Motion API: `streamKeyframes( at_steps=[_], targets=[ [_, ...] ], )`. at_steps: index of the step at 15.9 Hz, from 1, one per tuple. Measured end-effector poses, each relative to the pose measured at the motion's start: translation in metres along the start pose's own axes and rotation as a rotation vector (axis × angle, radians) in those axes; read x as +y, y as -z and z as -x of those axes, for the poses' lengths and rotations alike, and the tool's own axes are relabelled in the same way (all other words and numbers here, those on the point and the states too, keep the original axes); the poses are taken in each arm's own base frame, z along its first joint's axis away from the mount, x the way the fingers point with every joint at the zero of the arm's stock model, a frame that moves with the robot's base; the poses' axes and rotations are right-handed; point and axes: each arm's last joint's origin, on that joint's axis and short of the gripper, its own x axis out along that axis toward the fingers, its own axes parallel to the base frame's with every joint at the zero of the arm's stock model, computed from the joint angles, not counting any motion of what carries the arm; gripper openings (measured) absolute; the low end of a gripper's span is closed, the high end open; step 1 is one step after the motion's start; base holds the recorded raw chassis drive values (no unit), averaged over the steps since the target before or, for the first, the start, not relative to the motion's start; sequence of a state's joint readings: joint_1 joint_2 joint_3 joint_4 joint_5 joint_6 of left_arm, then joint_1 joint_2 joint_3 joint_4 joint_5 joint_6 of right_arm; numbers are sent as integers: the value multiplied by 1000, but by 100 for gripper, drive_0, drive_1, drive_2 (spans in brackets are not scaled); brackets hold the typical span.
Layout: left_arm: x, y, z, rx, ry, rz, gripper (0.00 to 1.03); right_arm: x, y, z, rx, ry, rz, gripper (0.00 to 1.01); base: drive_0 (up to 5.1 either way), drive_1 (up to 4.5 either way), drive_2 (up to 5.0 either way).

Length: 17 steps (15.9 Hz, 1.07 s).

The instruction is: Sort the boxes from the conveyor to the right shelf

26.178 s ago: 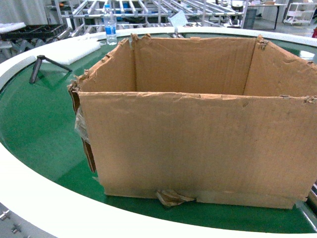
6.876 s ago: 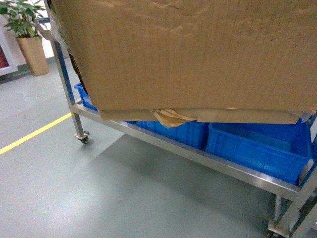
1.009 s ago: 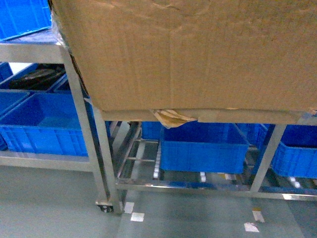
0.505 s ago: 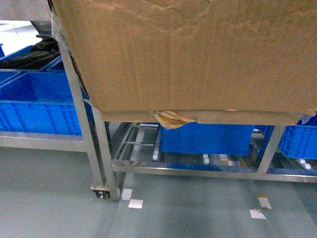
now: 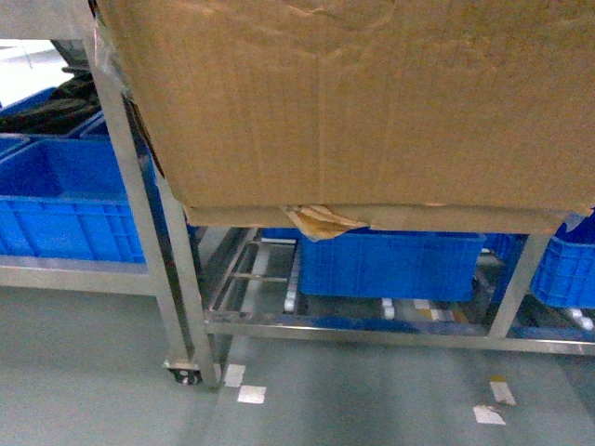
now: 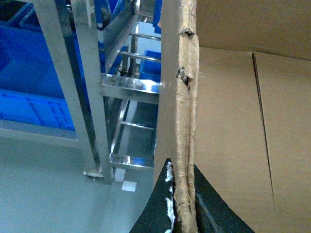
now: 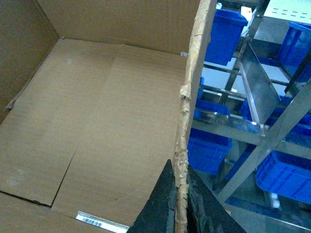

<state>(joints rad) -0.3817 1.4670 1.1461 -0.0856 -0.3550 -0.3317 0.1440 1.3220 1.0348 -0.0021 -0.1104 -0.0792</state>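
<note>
Cardboard box (image 5: pixel 353 102) fills the upper frame, held high before the steel shelf (image 5: pixel 186 307). My left claw (image 6: pixel 179 204) and right claw (image 7: pixel 181 204) each pinch one opposite side wall; its long axis runs across, between them.

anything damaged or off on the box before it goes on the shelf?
Yes. The cardboard box is worn: a crumpled scrap of brown tape hangs loose at its bottom edge, and the rim is ragged where the left gripper and right gripper clamp opposite walls. Inside it looks empty.
</note>
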Motion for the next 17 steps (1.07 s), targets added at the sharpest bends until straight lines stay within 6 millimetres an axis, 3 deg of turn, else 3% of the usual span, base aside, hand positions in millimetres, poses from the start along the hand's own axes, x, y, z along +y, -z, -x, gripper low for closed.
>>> streamKeyframes(
  at_steps=[8, 12, 17],
  targets=[
    [0, 0, 0, 2, -1, -1, 2, 0, 0, 0, 0, 0, 0, 2, 11, 410, -388],
    [0, 2, -3, 6, 1, -2, 2, 0, 1, -2, 5, 0, -1, 2, 2, 42, -37],
    [0, 1, -1, 5, -1, -2, 2, 0, 0, 0, 1, 0, 0, 2, 7, 339, -325]
  ],
)
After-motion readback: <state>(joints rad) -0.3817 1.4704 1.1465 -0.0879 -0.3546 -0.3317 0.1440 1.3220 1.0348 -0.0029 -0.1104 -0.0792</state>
